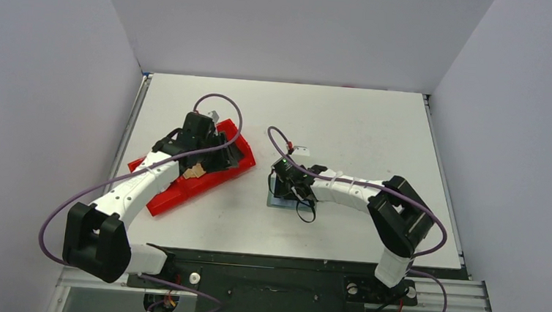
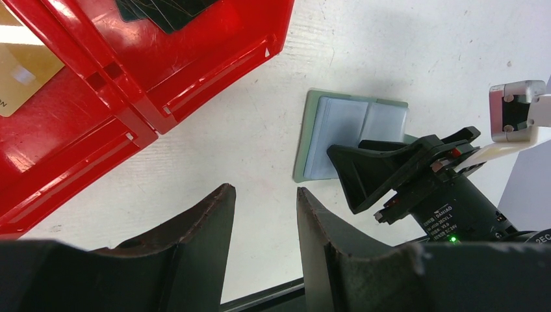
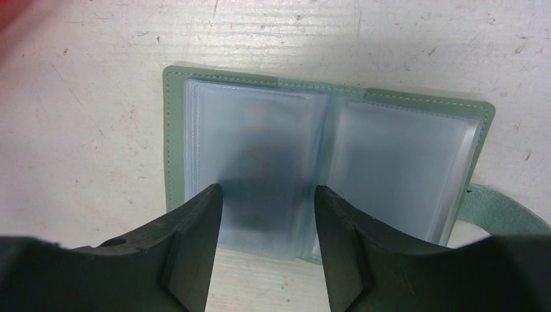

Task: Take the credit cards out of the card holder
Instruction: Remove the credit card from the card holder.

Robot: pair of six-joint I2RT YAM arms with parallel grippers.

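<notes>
Plain grey walls close in on a scuffed white desk (image 1: 349, 124) with 2 arms bolted at its near edge. Under the left arm lies a red plastic 3-compartment tray (image 2: 195, 58), set at a slant. The left hand (image 2: 263, 195) hangs over this tray with its 2 dark fingers parted and nothing between them, so it is open and empty. A tan-yellow rectangular credit card (image 2: 23, 75) lies flat in 1 compartment, close beside that hand. A dark rectangular card (image 2: 166, 13) lies in the next compartment, across a divider.

Well apart from the tray, directly under the right hand (image 3: 268, 190), the small grey-green card holder (image 3: 390, 156) lies spread open and flat on the desk. Its 2 pages of cloudy clear plastic sleeves face up. The right hand's fingers stand apart above 1 page, near its edge closest to the wrist, and the sleeve shows in the gap between them. The hand is open and clamps nothing. I cannot tell whether the fingertips touch the plastic. A grey-green strap tab (image 3: 500, 208) sticks out from the other page, away from the fingers. What the sleeves contain is too clouded to make out.
</notes>
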